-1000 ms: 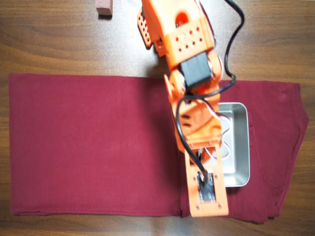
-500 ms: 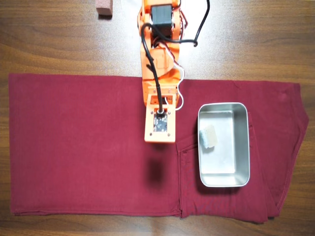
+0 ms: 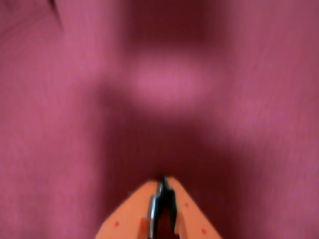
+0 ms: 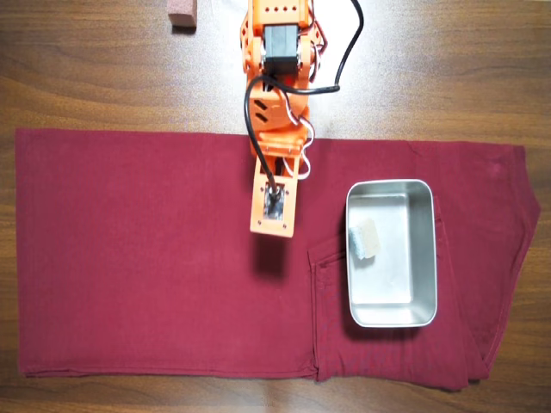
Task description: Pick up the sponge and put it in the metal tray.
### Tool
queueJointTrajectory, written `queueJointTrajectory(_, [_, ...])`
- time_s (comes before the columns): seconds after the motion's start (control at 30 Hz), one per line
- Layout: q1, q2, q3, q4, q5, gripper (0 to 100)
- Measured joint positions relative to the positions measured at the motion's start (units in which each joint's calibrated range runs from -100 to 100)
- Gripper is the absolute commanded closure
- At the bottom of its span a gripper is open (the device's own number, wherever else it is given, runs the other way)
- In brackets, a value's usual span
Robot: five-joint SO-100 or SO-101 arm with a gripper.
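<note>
In the overhead view the sponge (image 4: pixel 366 237), a small beige-grey speckled block, lies inside the metal tray (image 4: pixel 422 258) against its left wall. The tray sits on the dark red cloth at the right. My orange gripper (image 4: pixel 274 225) hangs over the cloth to the left of the tray, apart from it. In the wrist view the gripper (image 3: pixel 163 180) enters from the bottom edge with its jaws together and nothing between them, above blurred red cloth. The sponge and tray are out of the wrist view.
The dark red cloth (image 4: pixel 138 249) covers most of the wooden table (image 4: pixel 86 69). A pinkish-brown block (image 4: pixel 182 13) stands at the top edge, left of the arm's base. A black cable (image 4: pixel 344 52) loops beside the arm.
</note>
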Motion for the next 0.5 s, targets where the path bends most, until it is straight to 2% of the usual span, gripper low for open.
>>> queueJointTrajectory(0.03, [-0.1, -0.78, 0.0, 5.92, -0.1, 100])
queueJointTrajectory(0.1, [-0.1, -0.78, -0.18, 9.2, 0.15, 100])
queueJointTrajectory(0.5, [-0.1, -0.87, 0.0, 9.48, 0.2, 100])
